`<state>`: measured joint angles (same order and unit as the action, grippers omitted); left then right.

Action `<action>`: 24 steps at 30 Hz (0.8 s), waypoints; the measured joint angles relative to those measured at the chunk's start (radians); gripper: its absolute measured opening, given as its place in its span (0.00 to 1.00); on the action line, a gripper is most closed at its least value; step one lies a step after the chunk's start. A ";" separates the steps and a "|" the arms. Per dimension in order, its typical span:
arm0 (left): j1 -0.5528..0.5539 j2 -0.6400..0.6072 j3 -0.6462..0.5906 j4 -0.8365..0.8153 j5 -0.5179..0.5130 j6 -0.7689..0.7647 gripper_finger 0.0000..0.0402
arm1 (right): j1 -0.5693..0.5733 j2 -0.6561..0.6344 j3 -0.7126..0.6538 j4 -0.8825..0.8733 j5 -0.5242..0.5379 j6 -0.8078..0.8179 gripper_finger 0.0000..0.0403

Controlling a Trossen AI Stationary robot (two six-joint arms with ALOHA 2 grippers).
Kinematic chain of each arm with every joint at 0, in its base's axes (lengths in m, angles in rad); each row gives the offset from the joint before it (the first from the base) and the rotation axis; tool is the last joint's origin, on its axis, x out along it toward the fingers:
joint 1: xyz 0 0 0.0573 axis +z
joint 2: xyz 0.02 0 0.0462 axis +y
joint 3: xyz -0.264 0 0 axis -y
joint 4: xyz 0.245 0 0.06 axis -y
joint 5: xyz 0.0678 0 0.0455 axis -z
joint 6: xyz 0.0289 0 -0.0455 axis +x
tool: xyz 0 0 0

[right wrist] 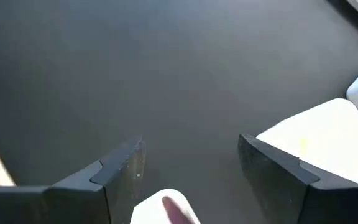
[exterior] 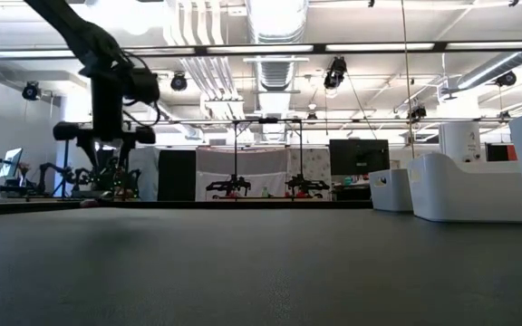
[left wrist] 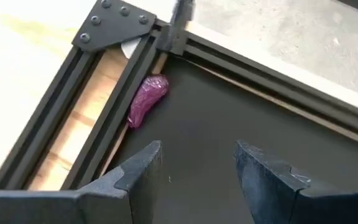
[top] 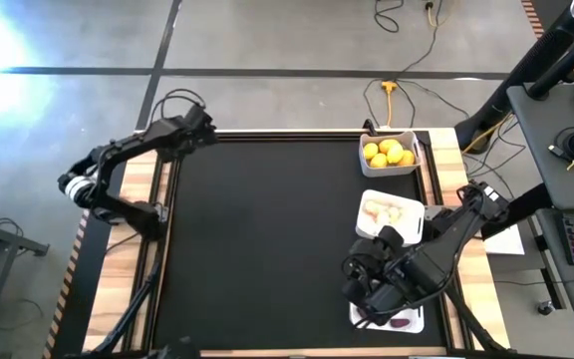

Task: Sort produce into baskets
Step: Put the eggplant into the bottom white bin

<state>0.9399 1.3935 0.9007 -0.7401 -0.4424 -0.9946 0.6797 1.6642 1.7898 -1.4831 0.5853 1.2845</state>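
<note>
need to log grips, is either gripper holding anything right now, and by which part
Nothing is held. The left gripper is open above the mat short of the eggplant; the right gripper is open and empty over the near basket.

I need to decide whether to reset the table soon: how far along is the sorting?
Nearly finished. Lemons fill the far basket, whitish bulbs lie in the middle basket, and a purple piece sits in the near basket, below the right gripper, whose jaws are open and empty. Left: one purple eggplant by the table's corner frame, ahead of the open left gripper.
</note>
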 joint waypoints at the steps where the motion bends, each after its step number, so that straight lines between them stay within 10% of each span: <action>1: 0.005 0.012 0.002 0.006 0.004 -0.017 0.46 | -0.006 0.000 -0.003 0.000 0.002 -0.014 0.61; 10: 0.006 0.132 0.009 0.053 0.010 -0.432 0.45 | -0.079 -0.001 0.012 -0.002 0.001 -0.103 0.58; 24: 0.103 0.311 0.084 0.007 -0.007 -0.676 0.11 | -0.464 -0.256 0.061 0.002 -0.034 -0.955 0.48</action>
<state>1.0424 1.7049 0.9842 -0.7326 -0.4489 -1.6706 0.2159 1.4087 1.8512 -1.4810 0.5513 0.3290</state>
